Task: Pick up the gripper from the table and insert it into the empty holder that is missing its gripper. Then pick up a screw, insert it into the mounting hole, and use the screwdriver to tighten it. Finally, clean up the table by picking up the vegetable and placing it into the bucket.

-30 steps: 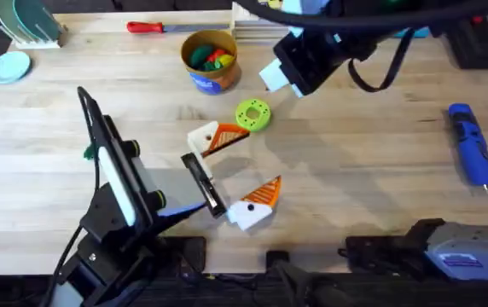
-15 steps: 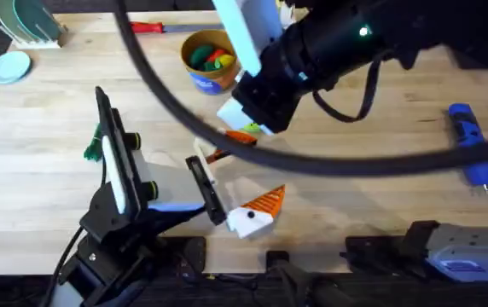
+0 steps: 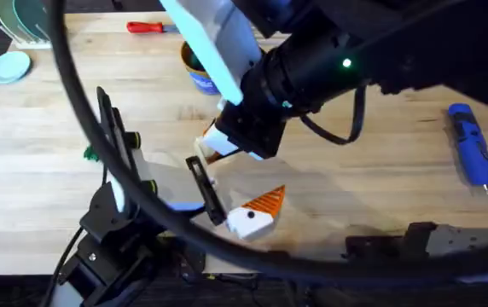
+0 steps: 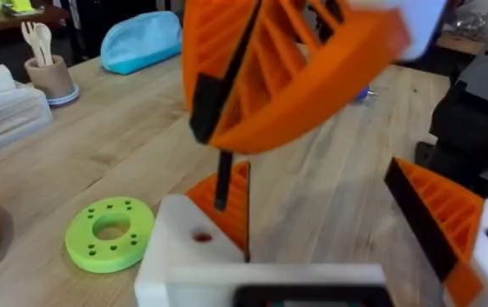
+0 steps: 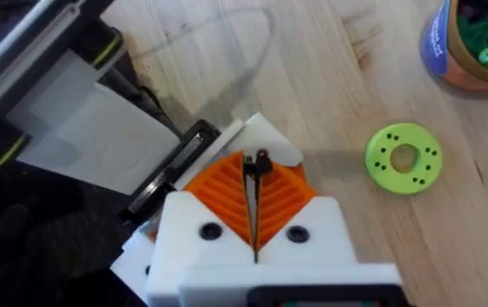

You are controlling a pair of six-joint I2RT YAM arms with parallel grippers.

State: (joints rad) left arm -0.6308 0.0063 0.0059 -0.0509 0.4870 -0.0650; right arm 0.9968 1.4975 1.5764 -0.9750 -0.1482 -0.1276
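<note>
Bucket at 12 o'clock: coloured vegetables inside | right end effector: pads pressed together on a dark screw | left end effector: grip cannot be told | screwdriver at 3 o'clock

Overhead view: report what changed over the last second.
The right arm swept from beside the bucket toward the near side; its tool, pinching a dark screw, now hangs over the middle white block. The left arm edged slightly right. The screwdriver and bucket stayed put.
</note>
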